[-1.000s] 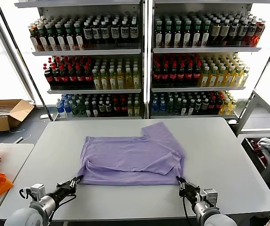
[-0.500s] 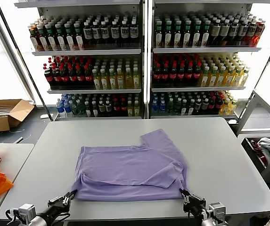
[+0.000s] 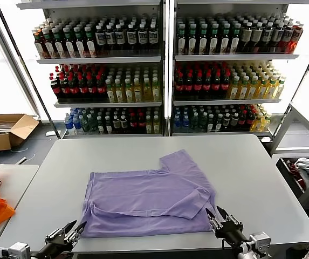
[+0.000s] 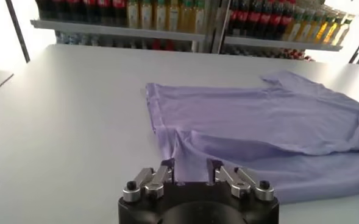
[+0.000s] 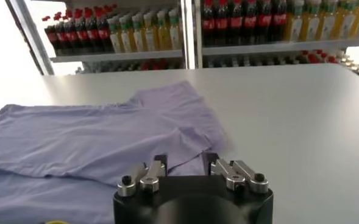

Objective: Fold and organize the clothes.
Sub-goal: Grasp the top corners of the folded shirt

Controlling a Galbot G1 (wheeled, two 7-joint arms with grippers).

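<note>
2 open, empty claws, left [image 3: 73,229] and right [image 3: 214,213], flank the sideways-lying T-shirt [image 3: 146,202].

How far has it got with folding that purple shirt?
Partly there. The T-shirt lies on the table with its near part folded over in a double layer; one sleeve sticks out at the far side. Nothing is in hand: the left gripper and right gripper sit open at the shirt's near corners, holding nothing. Left to do: tuck the sleeve in and fold it into a compact, tidy stack.
</note>
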